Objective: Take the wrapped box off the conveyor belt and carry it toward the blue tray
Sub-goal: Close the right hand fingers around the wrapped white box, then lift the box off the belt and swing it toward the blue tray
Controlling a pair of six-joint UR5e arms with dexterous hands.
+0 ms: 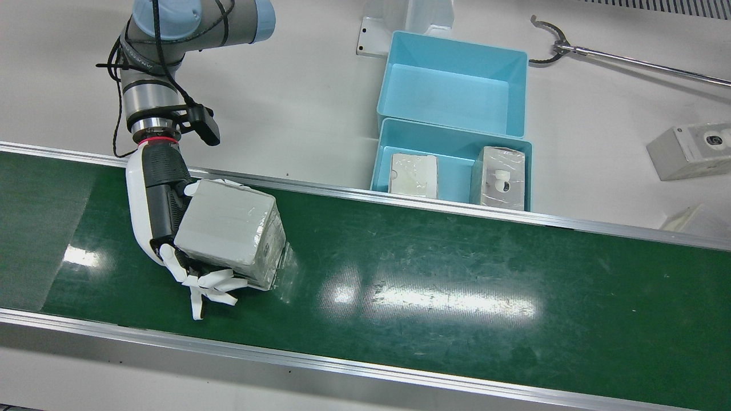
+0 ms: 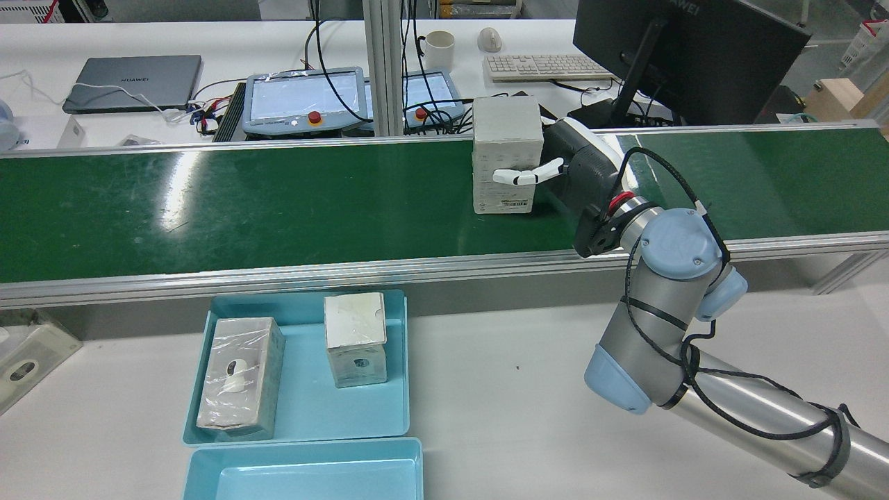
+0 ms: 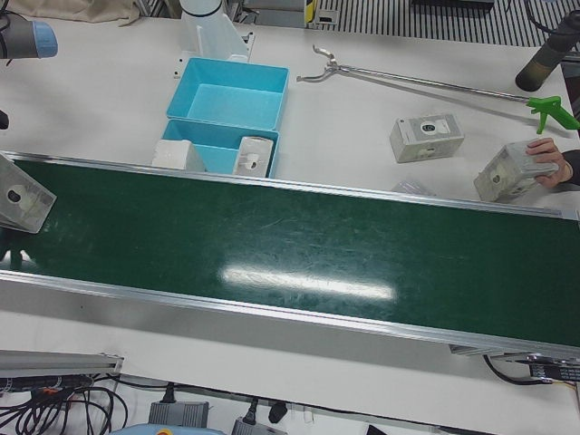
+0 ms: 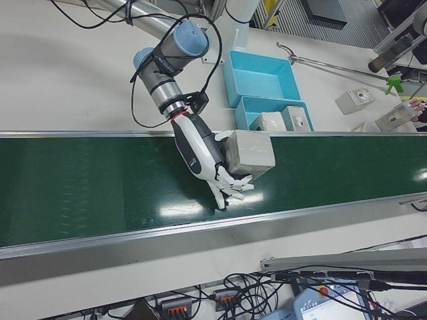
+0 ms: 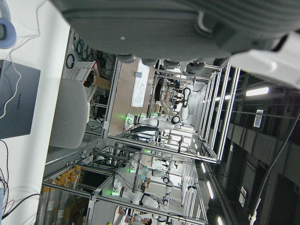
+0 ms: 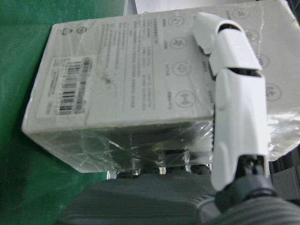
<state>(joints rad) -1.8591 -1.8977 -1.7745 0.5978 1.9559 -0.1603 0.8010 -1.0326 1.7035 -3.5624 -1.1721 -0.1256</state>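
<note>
The wrapped box (image 1: 231, 228), grey-white under clear film, sits tilted over the green conveyor belt (image 1: 457, 268). My right hand (image 1: 165, 222) is shut on it, palm against one side, with white fingers (image 1: 211, 285) spread along the near side. The rear view shows the box (image 2: 507, 139) upright with a finger (image 2: 528, 176) across its face. The right hand view shows the box's label side (image 6: 122, 79) close up. The blue tray (image 1: 451, 134) holding two wrapped boxes lies beyond the belt, to the view's right. My left hand (image 5: 164, 28) shows only as a grey palm.
A second, empty blue tray (image 1: 445, 94) adjoins the first. A long grabber tool (image 1: 571, 48) and a loose box (image 1: 688, 148) lie on the white table. A person's hand holds another box (image 3: 512, 172) at the far end. Aluminium rails (image 1: 400, 197) edge the belt.
</note>
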